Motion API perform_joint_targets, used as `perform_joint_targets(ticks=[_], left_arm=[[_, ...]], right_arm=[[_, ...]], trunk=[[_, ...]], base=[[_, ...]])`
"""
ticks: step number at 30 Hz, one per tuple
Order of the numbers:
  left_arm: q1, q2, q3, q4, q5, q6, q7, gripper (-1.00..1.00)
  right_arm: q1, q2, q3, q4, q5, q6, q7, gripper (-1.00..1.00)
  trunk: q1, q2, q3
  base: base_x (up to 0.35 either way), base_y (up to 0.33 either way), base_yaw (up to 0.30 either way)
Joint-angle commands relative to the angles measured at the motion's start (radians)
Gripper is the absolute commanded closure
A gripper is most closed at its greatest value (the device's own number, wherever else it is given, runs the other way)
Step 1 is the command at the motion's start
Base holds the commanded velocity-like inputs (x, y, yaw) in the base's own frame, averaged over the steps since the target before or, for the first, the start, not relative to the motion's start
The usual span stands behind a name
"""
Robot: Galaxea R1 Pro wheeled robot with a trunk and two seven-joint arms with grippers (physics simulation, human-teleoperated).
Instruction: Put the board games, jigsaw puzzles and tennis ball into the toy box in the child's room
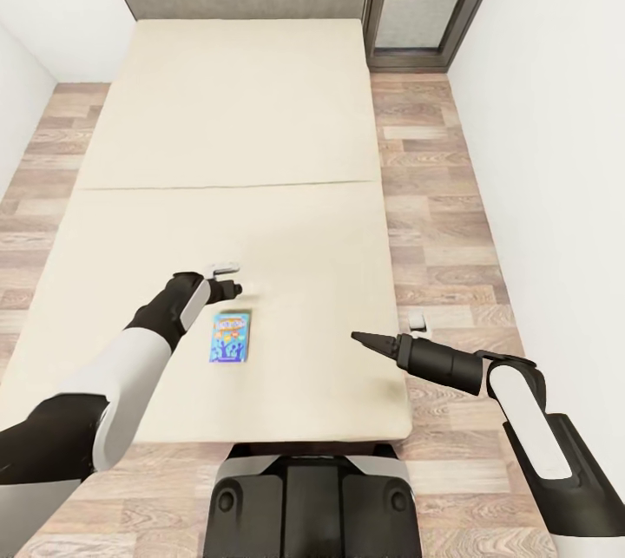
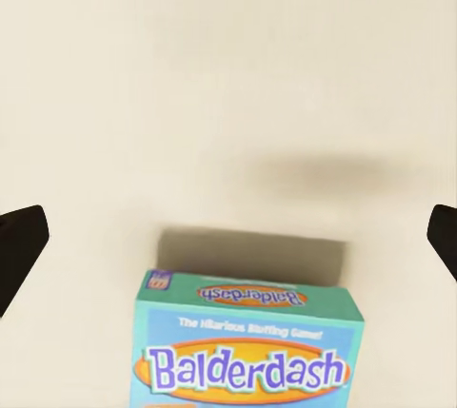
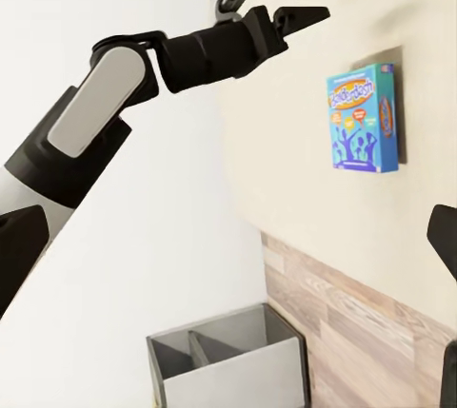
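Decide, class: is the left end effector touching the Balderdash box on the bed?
Apart. The right wrist view shows the left end effector clear of the Balderdash box, with bare bed between them.

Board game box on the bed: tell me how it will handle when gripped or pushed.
The board game box lies flat, so it probably won't roll or tip. Its sharp, straight edges suggest stiff cardboard that should keep its shape. On the soft bed a push may drag rather than slide; the left gripper hovers open above it.

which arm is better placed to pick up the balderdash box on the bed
Left, probably. The left gripper hovers open just beyond the Balderdash box, which lies flat on the bed and shows between its fingertips in the left wrist view. The right gripper sits farther off, near the bed's right edge, pointing sideways.
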Motion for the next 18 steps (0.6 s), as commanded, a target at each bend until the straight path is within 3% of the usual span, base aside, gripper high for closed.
perform_joint_targets(ticks=[1, 18], left_arm=[[-0.002, 0.003, -0.004, -0.002, 0.011, 0.004, 0.008, -1.0], [-0.018, 0.01, -0.01, -0.001, 0.011, 0.003, 0.007, -1.0]], right_arm=[[-0.001, 0.0, 0.0, 0.0, 0.008, 0.001, 0.009, -1.0], [-0.001, 0.0, 0.0, 0.0, 0.008, 0.001, 0.009, -1.0]], trunk=[[0.0, -0.002, -0.003], [0.0, -0.002, -0.031]], base=[[0.0, 0.0, 0.0], [0.0, 0.0, 0.0]])
